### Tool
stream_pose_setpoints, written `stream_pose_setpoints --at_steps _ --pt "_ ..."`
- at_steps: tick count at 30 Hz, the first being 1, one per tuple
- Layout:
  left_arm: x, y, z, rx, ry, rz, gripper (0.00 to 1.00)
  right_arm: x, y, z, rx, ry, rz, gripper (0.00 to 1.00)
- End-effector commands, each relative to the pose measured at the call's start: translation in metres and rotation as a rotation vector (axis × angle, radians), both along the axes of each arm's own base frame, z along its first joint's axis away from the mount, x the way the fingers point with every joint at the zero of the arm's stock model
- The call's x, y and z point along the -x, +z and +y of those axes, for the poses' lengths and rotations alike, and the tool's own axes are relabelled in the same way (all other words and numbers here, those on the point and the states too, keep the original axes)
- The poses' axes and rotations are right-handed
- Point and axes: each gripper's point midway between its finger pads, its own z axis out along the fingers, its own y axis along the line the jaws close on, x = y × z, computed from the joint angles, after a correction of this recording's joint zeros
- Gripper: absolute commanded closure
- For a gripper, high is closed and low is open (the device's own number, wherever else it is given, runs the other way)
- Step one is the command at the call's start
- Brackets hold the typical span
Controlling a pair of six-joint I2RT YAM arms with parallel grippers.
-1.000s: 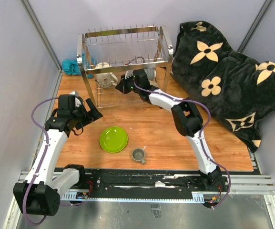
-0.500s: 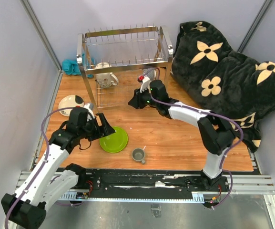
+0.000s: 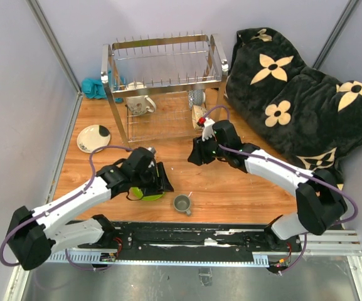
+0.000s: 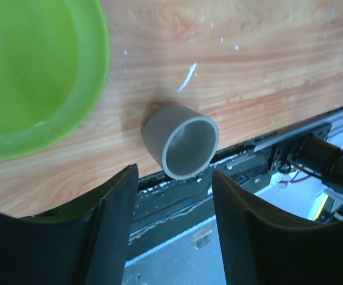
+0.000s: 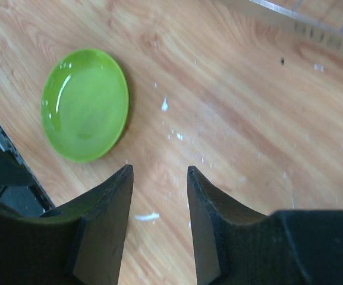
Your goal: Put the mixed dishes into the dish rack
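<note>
The left gripper is seen with its jaws partly apart and nothing held between them. It is hung low over the right edge of the round lime-green plate. The small grey mug is stood on the wooden table just beside that plate. The right gripper is also held partly apart and empty, above bare wood near the big shiny wire dish rack. A white mug is seen inside the rack, under its top level. The cream plate with a black patch is laid on the table left of the rack.
</note>
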Motion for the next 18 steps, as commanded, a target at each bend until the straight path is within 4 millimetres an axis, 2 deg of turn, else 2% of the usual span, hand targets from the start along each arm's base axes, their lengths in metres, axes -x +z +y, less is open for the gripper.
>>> stream_pose_setpoints --at_steps 1,9,18 --pt "0.012 -0.009 -0.028 0.03 -0.001 0.06 0.41 0.031 -0.016 -0.031 0.095 -0.048 0.093 0.57" --pt "0.035 -0.03 -0.05 0.014 -0.03 0.14 0.42 0.052 -0.028 -0.063 0.093 -0.129 0.201 0.52" --pt "0.038 -0.045 -0.043 -0.033 0.007 0.147 0.47 0.056 -0.023 -0.072 0.068 -0.134 0.205 0.52"
